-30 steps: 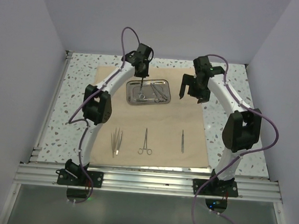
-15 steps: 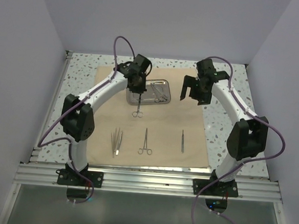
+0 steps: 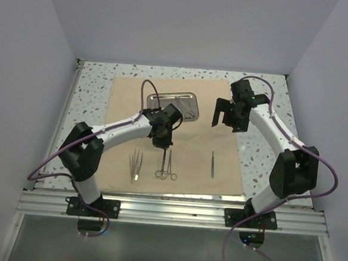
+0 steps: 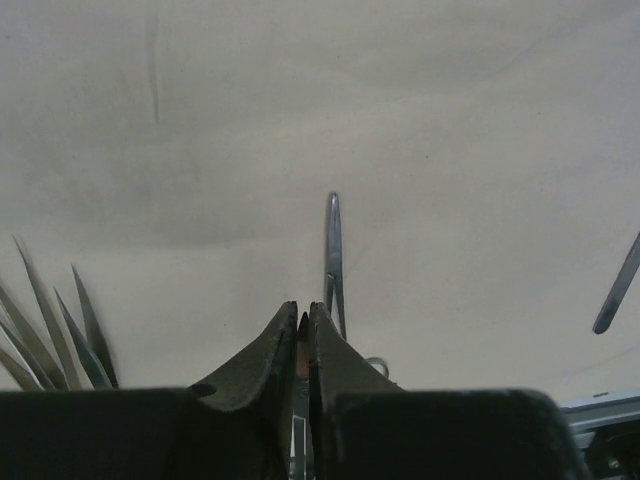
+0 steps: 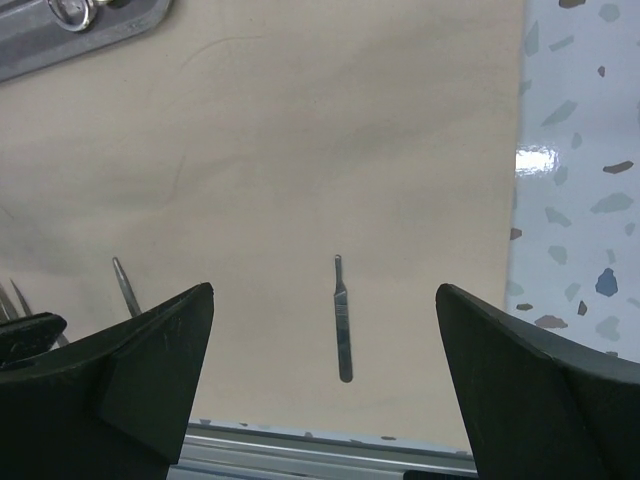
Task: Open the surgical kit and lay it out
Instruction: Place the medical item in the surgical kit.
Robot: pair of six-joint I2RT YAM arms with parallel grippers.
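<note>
The beige cloth wrap [image 3: 197, 144] lies spread flat on the table. The steel tray [image 3: 155, 101] sits at its far middle with instruments still in it. My left gripper [image 3: 163, 145] is shut on ring-handled forceps [image 3: 160, 167], which hang below it over the near part of the cloth; the metal shows between the fingers [image 4: 299, 440]. A second pair of forceps [image 3: 171, 165] lies just right of them and also shows in the left wrist view [image 4: 334, 250]. Tweezers [image 3: 136, 163] lie to the left, a slim probe [image 3: 213, 165] to the right. My right gripper [image 3: 223, 116] is open and empty above the cloth.
The right wrist view shows the probe [image 5: 343, 320] below the open gripper [image 5: 325, 290], the tray corner [image 5: 40, 50] at top left and speckled tabletop [image 5: 580, 200] right of the cloth edge. A metal rail [image 3: 168, 211] runs along the near table edge.
My left gripper has carried the forceps out of the tray and toward the near side of the cloth, beside the forceps lying there. The right gripper shifted slightly nearer.
</note>
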